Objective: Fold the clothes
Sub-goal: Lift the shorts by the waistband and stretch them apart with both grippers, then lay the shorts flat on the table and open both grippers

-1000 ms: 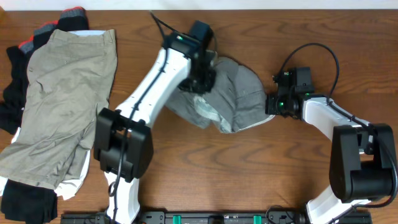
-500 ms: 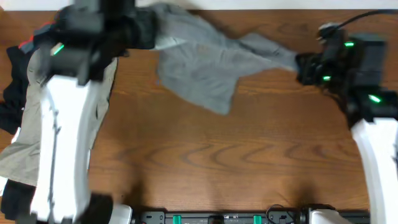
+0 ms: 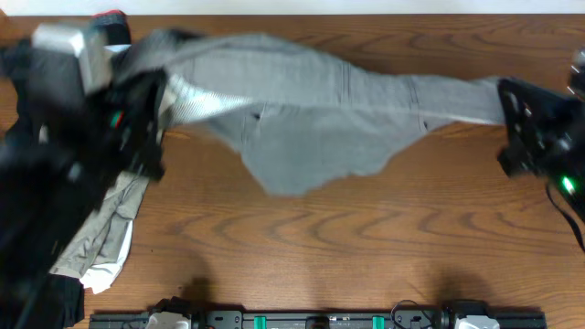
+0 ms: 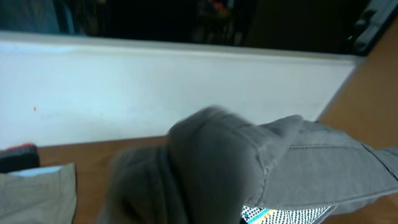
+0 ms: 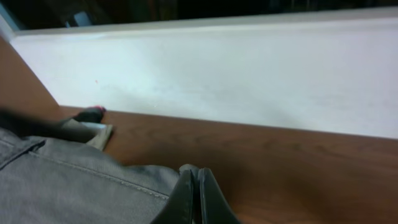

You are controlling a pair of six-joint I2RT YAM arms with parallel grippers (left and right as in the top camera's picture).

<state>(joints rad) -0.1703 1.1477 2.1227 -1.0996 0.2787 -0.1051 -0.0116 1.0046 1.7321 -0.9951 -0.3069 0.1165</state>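
1. Overhead, a pair of grey shorts [image 3: 311, 119] hangs stretched across the far half of the table [image 3: 366, 265]. It is slung between two robot arms and, by the look of it, lifted clear of the wood.
2. The right gripper [image 5: 194, 182] is pinched tight on one end of the grey shorts. Its wrist camera shows the two fingers pressed together with the cloth's edge caught at their tips.
3. The left gripper [image 3: 146, 100] is at the other end, a blur from above and buried under bunched cloth in its own camera. I cannot tell by sight whether its jaws are closed, though the tension in the span suggests they have the cloth.
4. The step in hand, as I read it, is spreading the garment flat before the first fold. Done well, that means lowering both ends together and level, so the sagging belly of fabric touches down first and the rest lays out smooth after it.
5. The pull should be even: enough to take out the wrinkles along the upper edge, but not so much that the cloth slips from the right fingers.
6. The landing spot matters. The khaki shorts [image 3: 101, 228] and a red-banded piece [image 3: 110, 16] lie heaped at the left edge, right beside the left arm. The grey shorts are best set down toward the middle, apart from that pile, so nothing gets dragged in.
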